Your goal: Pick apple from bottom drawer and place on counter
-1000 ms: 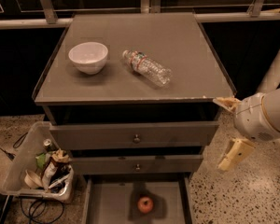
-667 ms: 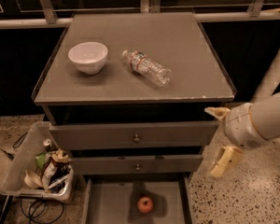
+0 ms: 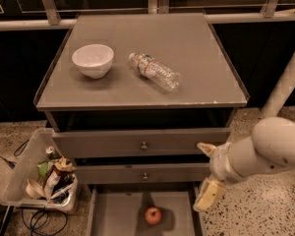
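The apple [image 3: 153, 215] is small and red and lies on the grey floor of the open bottom drawer [image 3: 117, 215], near its middle. The counter [image 3: 196, 63] is the wide grey top of the cabinet. My gripper [image 3: 206, 172] hangs at the right front of the cabinet, level with the two upper drawers. It is up and to the right of the apple and apart from it. Its two pale fingers are spread apart and hold nothing.
A white bowl [image 3: 93, 60] and a clear plastic bottle [image 3: 155, 71] lying on its side are on the counter. A bin of trash [image 3: 42, 177] stands on the floor to the left of the drawers. A white post [image 3: 285, 82] rises at the right.
My gripper and arm have moved left and down, from beside the counter's right corner toward the front of the drawers. The apple has not moved.
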{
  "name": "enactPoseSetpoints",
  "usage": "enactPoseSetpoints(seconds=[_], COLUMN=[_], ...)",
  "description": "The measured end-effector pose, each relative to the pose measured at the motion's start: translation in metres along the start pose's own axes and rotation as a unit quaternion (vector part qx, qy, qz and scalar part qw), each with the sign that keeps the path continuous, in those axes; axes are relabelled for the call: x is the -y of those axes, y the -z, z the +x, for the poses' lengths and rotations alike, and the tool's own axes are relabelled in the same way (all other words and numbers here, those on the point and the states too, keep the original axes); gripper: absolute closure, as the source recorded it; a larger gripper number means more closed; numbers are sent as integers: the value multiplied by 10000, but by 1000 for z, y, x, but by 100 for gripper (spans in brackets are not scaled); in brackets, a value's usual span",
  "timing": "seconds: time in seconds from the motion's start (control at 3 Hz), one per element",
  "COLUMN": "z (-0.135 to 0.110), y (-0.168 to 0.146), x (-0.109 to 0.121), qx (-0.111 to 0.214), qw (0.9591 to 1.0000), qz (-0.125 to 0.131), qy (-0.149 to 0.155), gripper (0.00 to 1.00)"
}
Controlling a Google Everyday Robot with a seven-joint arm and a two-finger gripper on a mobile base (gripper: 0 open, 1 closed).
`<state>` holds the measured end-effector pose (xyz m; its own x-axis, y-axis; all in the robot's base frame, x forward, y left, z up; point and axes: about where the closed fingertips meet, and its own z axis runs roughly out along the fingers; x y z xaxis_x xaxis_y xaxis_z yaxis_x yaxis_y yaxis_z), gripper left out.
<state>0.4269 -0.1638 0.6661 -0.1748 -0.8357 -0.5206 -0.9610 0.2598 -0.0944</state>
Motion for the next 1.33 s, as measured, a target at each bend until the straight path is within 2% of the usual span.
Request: enactPoseSetpoints(seconds=[0.33, 0.67, 1.0, 1.33], z=[16, 34, 57, 78], y=[-42, -70, -109, -157], x=[-17, -15, -18, -18], qx=[210, 564, 681, 779], qw=[9996, 9974, 9969, 9967], qz=[208, 456, 381, 18], qy=[-45, 39, 17, -209], gripper=[0, 0, 0, 0])
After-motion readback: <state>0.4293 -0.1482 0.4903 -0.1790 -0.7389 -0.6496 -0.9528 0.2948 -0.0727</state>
